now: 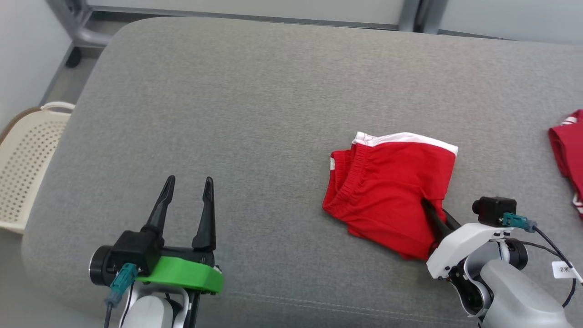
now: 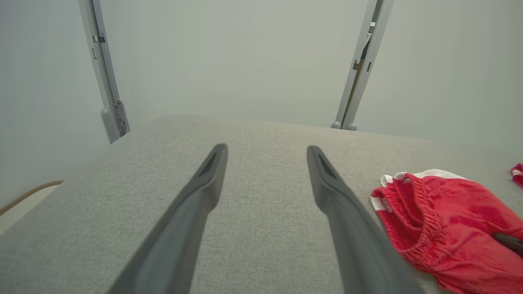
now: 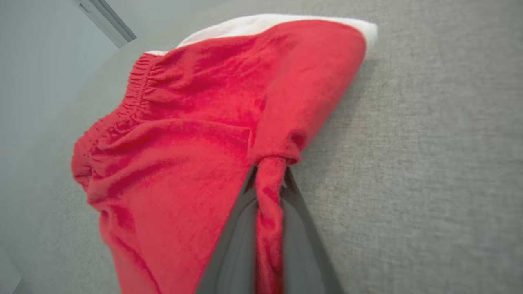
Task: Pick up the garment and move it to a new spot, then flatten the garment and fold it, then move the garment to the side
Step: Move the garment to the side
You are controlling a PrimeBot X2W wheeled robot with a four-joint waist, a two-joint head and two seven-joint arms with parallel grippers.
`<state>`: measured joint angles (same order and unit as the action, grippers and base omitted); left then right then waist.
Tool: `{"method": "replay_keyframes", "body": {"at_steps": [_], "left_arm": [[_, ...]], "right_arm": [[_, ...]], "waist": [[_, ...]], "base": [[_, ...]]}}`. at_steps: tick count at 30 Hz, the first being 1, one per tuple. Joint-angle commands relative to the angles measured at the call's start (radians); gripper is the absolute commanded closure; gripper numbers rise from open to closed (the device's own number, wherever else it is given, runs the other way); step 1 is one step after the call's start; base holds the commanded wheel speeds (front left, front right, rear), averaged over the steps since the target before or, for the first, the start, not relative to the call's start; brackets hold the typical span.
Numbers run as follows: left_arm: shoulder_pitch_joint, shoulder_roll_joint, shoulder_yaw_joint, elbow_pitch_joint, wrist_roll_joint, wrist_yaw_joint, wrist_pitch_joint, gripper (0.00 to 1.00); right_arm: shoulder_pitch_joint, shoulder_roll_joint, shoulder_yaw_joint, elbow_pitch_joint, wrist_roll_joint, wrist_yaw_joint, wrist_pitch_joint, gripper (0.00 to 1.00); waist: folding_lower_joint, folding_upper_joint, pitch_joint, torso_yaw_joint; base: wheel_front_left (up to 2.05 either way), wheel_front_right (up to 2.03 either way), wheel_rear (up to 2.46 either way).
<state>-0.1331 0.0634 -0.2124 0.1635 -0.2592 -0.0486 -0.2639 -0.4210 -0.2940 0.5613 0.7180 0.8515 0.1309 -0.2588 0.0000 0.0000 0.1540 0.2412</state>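
The garment (image 1: 387, 182), a pair of red shorts with white trim, lies folded into a compact bundle on the grey upholstered cushion (image 1: 250, 114), right of centre in the head view and toward the near edge. Its gathered elastic waistband faces the robot's left and runs roughly near to far. The white-trimmed edge lies along the far side, pointing away from the robot. The bundle is about as wide as it is deep, so no long axis stands out. Its near corner tapers toward the right arm.

The right claw (image 1: 429, 206) is closed on a pinch of red cloth at the garment's near right edge. In the right wrist view a rolled strip of fabric (image 3: 267, 212) is squeezed between the two dark fingers (image 3: 233, 253), with the rest of the shorts spreading up and left from there.

The left claw (image 1: 189, 182) stands open over the near left part of the cushion, fingers spread with nothing between them, well apart from the garment.

A second red item (image 1: 567, 150) lies at the cushion's right edge. A cream perforated basket (image 1: 27, 164) sits beside the cushion on the left.
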Motion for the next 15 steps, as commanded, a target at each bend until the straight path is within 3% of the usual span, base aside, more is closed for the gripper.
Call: {"method": "replay_keyframes", "body": {"at_steps": [1, 15], "left_arm": [[-0.008, 0.011, 0.005, -0.004, 0.008, 0.000, 0.000, 0.00], [-0.046, 0.056, 0.018, -0.019, 0.017, 0.005, 0.008, 0.00]], "right_arm": [[0.021, -0.007, -0.016, -0.014, -0.024, -0.001, -0.007, 1.00], [0.078, 0.001, -0.169, -0.147, -0.279, 0.000, -0.006, 1.00]], "waist": [[0.0000, 0.0000, 0.002, -0.107], [0.0000, 0.0000, 0.052, -0.400]], "base": [[0.00, 0.00, 0.00], [0.00, 0.00, 0.00]]}}
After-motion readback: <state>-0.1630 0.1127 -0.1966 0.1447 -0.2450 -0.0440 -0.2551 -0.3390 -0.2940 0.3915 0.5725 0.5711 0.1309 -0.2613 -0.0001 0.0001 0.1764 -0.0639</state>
